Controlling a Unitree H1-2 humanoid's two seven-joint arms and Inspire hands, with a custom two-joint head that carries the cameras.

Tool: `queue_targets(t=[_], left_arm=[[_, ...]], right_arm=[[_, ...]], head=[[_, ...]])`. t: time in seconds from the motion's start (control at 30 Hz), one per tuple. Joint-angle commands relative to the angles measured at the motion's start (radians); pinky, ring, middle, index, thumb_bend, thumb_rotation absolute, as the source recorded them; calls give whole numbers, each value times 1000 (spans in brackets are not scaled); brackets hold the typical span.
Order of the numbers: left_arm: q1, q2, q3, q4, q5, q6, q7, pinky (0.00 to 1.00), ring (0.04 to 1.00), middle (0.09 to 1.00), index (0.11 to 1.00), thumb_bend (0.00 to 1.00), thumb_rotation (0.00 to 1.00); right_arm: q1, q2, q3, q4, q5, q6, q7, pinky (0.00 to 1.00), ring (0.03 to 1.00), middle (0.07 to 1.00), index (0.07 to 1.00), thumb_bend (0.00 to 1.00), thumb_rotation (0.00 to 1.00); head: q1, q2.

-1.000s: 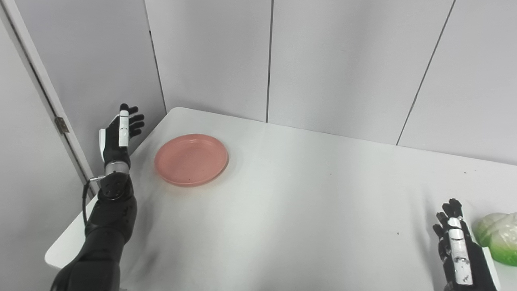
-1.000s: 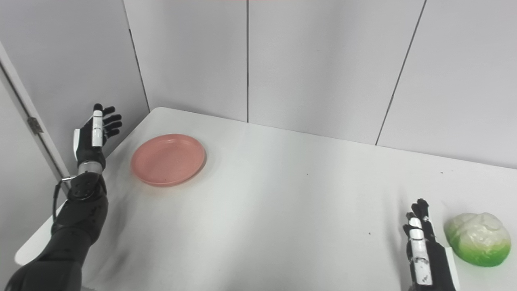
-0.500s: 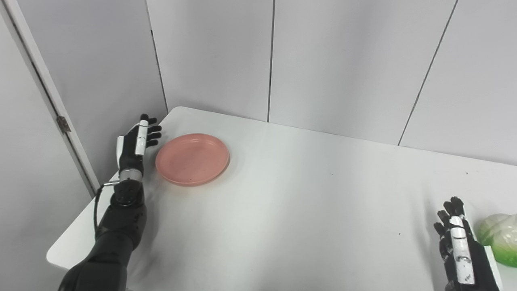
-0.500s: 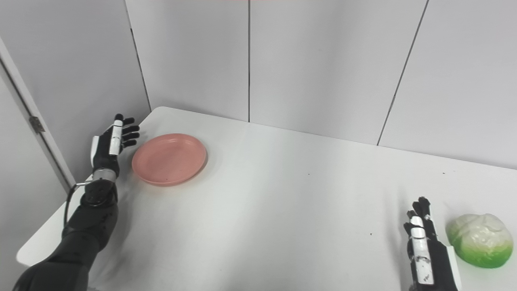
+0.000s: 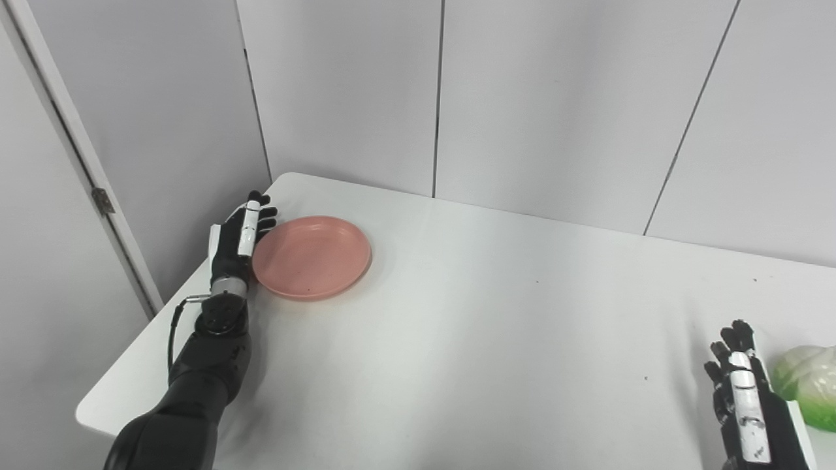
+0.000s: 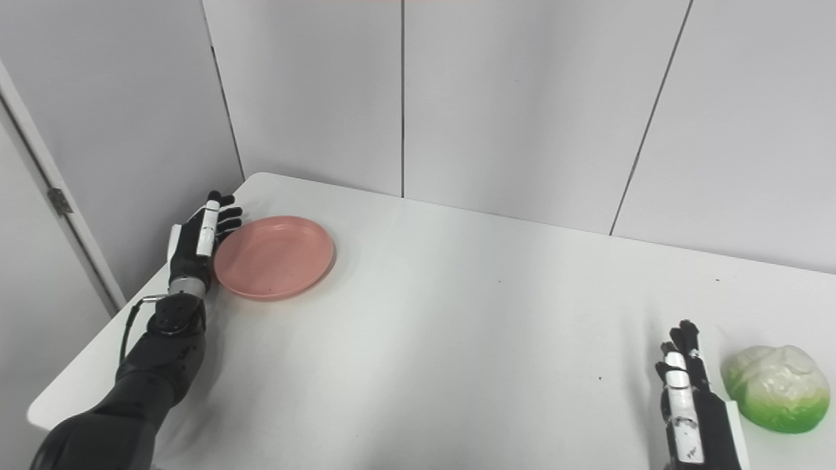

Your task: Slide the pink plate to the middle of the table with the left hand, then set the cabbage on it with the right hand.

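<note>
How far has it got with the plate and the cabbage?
Nothing is finished. The pink plate sits near the table's far left corner, not the middle. In hand: the open left hand is at the plate's left rim, placed to push. Left: the slide, then the right hand, open beside the cabbage, must lift it onto the plate.

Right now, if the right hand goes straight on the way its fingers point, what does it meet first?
Probably nothing: the right hand points toward the table's far edge, and the cabbage lies just to its right, apart. Bare tabletop ahead, then the wall panels; depth is unclear.
</note>
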Motion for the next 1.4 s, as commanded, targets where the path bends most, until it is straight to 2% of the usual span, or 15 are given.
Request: queue_targets(t=[0.0,0.17,0.27,0.47,0.63,0.7,0.73,0.9,1.07,1.17,1.27,1.3,1.33,1.37], left_arm=[[-42,-5,-11,16,-1,-23,-32,742,727,729,721,658,998],[-50,-17,-20,22,-8,-29,-66,741,727,736,732,669,1000],[-49,-35,-15,-26,-38,23,-96,767,746,739,741,662,1000],[-60,-68,-27,-82,-63,83,-154,735,728,725,728,671,997],[-51,-100,-34,-136,-71,126,-179,753,745,729,734,699,998],[-46,-118,-38,-159,-78,142,-188,740,742,729,733,713,993],[-44,-127,-40,-174,-82,159,-193,732,740,728,732,722,989],[-20,-159,-53,-254,-96,227,-229,717,752,741,742,725,985],[17,-204,-50,-368,-118,314,-236,731,761,745,734,734,951],[53,-252,-45,-493,-115,395,-185,723,753,738,722,724,937],[79,-284,-50,-571,-113,434,-174,731,763,745,729,706,966],[85,-296,-52,-595,-115,448,-173,732,764,747,731,702,972],[89,-304,-53,-611,-116,458,-172,722,763,747,732,700,976],[92,-319,-56,-628,-112,465,-164,719,762,747,733,699,977]], right_arm=[[-23,0,-2,-36,2,-23,4,1000,1000,1000,1000,482,862],[-28,1,0,-18,-1,-39,7,1000,1000,1000,1000,493,859],[-34,1,0,8,-6,-66,8,1000,1000,1000,1000,505,848],[-43,8,2,37,-6,-84,7,1000,1000,1000,1000,554,815],[-52,18,5,65,-25,-128,0,1000,1000,1000,1000,542,838],[-56,23,2,69,-25,-128,-3,1000,1000,1000,1000,556,834],[-60,23,1,74,-29,-132,-4,1000,1000,1000,1000,565,832],[-70,26,11,85,-56,-139,-8,1000,1000,1000,1000,593,849],[-78,39,15,108,-65,-153,-15,1000,1000,1000,1000,617,846],[-89,50,14,131,-58,-160,-14,1000,1000,1000,1000,621,839],[-87,56,13,132,-60,-168,-16,1000,1000,1000,1000,614,825],[-86,58,14,126,-69,-167,-21,1000,1000,1000,1000,606,823],[-85,59,15,121,-75,-166,-24,1000,1000,1000,1000,588,831],[-88,61,16,119,-82,-161,-28,1000,1000,1000,1000,581,835]], head=[[-4,2],[-22,10],[-26,11],[-33,10],[-46,-3],[-55,-1],[-63,19],[-98,12],[-158,20],[-192,15],[-205,16],[-225,39],[-225,39],[-250,69]])
